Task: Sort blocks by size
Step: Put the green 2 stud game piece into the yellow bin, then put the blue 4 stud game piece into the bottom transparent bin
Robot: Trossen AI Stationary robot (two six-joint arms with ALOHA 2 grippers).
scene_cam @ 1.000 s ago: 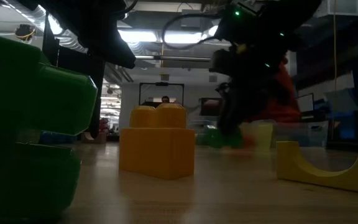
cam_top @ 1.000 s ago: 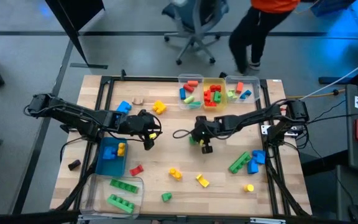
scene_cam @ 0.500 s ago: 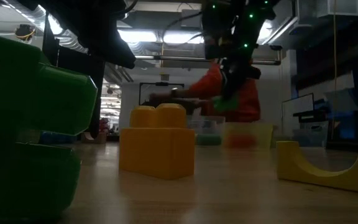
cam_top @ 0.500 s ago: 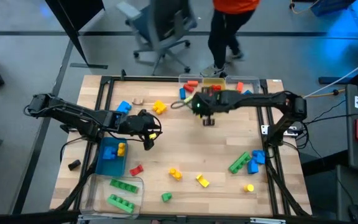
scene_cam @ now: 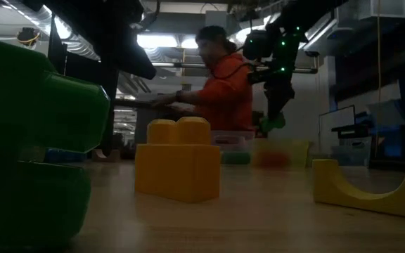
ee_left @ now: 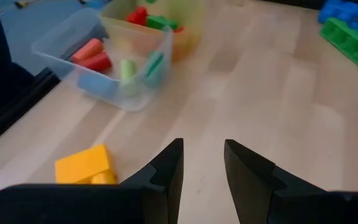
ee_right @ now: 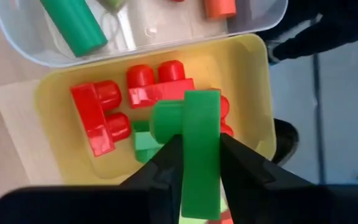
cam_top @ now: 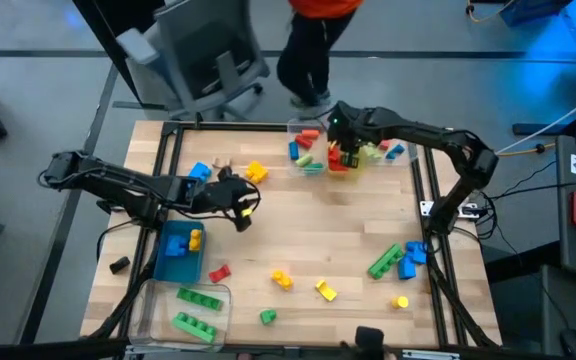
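My right gripper (cam_top: 348, 148) hangs over the yellow bin (cam_top: 340, 160) at the table's far edge, shut on a green block (ee_right: 199, 143). The low view shows that block (scene_cam: 275, 124) below the fingers, above the bins. Red blocks (ee_right: 101, 115) and a green one lie in the yellow bin (ee_right: 61, 155). My left gripper (cam_top: 242, 210) hovers left of the table's middle, open, with nothing between its fingers (ee_left: 202, 155). Loose blocks lie scattered: a yellow one (cam_top: 256, 172), a blue one (cam_top: 199, 172), a green bar (cam_top: 384, 261). My right gripper pinches the green block by two opposite flat sides (ee_right: 199, 177) between its two fingers (ee_right: 166, 165). The fingers point steeply down from above. The block is lifted clear, over the yellow bin, with one round stud (ee_right: 165, 123) sticking out sideways.
Clear bins (cam_top: 306, 148) (cam_top: 388, 148) with small blocks flank the yellow bin. Near left stand a blue bin (cam_top: 176, 248) and a clear bin (cam_top: 188, 312) with green bars. A person and an office chair (cam_top: 203, 60) are just beyond the far edge.
My right gripper has carried the green block from the table's middle up and toward the far edge, tipping steeper downward, and now hangs over the yellow bin. Behind the table the person and the chair have moved leftward.
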